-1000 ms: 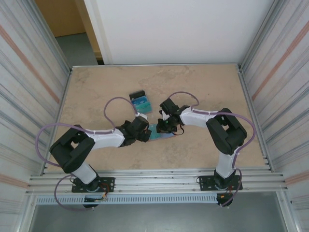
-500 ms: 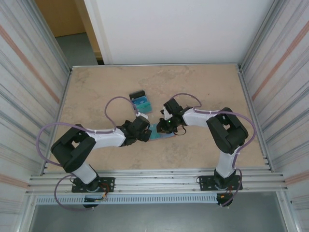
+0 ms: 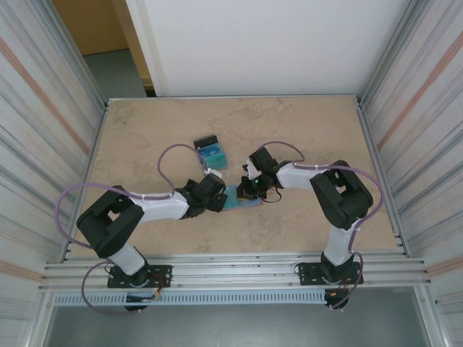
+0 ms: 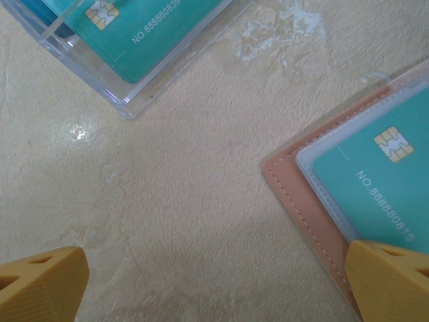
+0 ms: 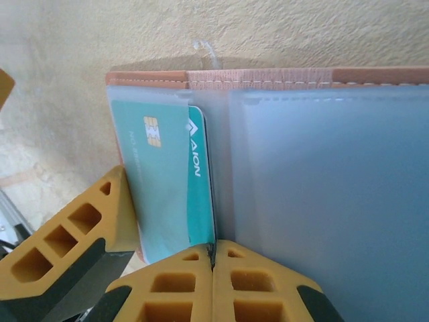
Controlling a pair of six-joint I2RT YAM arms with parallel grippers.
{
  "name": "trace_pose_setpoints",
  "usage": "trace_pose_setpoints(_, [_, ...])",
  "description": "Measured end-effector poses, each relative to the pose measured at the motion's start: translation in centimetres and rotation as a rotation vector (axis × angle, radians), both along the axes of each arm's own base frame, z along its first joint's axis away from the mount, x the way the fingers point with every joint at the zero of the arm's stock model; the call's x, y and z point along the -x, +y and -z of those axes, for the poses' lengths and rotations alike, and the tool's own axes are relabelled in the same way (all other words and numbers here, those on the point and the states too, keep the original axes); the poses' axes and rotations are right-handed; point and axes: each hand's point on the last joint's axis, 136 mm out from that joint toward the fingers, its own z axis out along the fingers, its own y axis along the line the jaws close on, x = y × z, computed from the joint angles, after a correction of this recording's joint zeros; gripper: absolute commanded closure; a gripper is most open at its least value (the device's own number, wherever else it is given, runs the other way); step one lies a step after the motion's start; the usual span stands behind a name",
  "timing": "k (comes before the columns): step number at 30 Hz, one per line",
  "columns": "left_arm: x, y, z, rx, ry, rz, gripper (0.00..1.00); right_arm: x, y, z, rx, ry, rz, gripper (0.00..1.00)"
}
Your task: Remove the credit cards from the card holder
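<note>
Top view, progress: a pile of cards (image 3: pixel 210 152) is lying left of the table's (image 3: pixel 311 130) middle. The card holder (image 3: pixel 246 202) is lying open closer to the near edge, so the job is looking partly done.
Top view, arms: both are reaching inward and low, with the left gripper (image 3: pixel 215 194) and right gripper (image 3: pixel 246 189) meeting at the holder.
Left wrist: the jaws are standing wide apart, gripping nothing. One fingertip (image 4: pixel 392 278) is resting on the holder's pink edge, and a teal credit card (image 4: pixel 382 168) is sitting in its sleeve.
Right wrist: the fingers (image 5: pixel 261 285) are pressing fully together at that card's edge. I cannot tell whether they are pinching it.
</note>
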Motion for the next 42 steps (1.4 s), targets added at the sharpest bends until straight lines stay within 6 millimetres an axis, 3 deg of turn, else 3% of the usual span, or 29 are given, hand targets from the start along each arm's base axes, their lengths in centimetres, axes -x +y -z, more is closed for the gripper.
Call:
trace_pose_setpoints(11, [0.0, 0.0, 0.0, 0.0, 0.0, 0.0, 0.01, -0.4, -0.9, -1.1, -0.041, -0.02, 0.024, 1.0])
trace_pose_setpoints(26, [0.3, 0.3, -0.2, -0.015, 0.005, 0.0, 0.01, -0.9, -2.2, -0.9, -0.029, -0.011, 0.049, 1.0])
trace_pose_setpoints(32, [0.1, 0.1, -1.4, -0.011, -0.01, 0.008, 0.01, -1.1, -2.4, -0.8, -0.026, -0.018, 0.044, 1.0])
trace_pose_setpoints(42, [-1.3, -2.2, -4.1, 0.05, -0.058, 0.046, 0.01, -1.1, -2.4, -0.8, -0.026, -0.018, 0.043, 1.0])
